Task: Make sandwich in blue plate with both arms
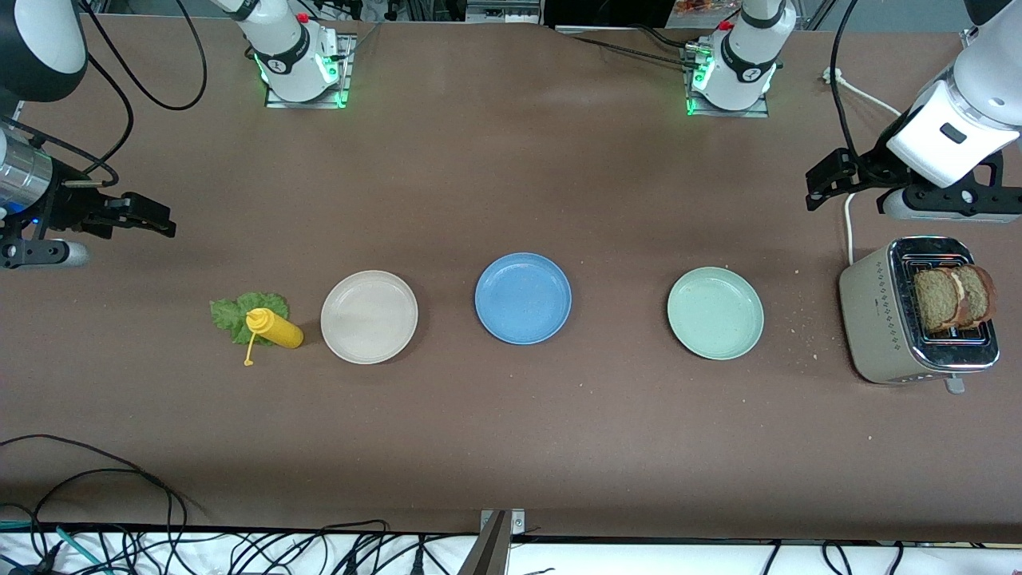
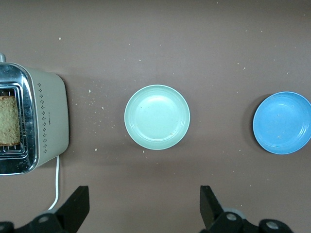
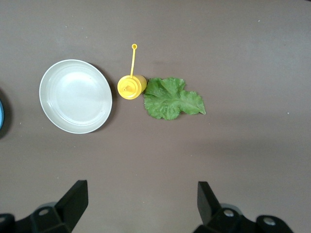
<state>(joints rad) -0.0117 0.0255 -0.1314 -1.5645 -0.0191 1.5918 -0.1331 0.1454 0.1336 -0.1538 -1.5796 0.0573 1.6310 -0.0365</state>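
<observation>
Bottle atop lettuce

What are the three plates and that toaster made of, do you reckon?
The blue plate, cream-white plate and pale green plate look like glossy plastic or a fibre composite: smooth, with bright reflections. The toaster seems to have a beige painted or plastic body under a polished metal top that mirrors light.

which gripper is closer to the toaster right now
Left. The left gripper hangs open high over the table, off to the side of the toaster; the right gripper is at the table's right-arm end, near the lettuce.
</observation>
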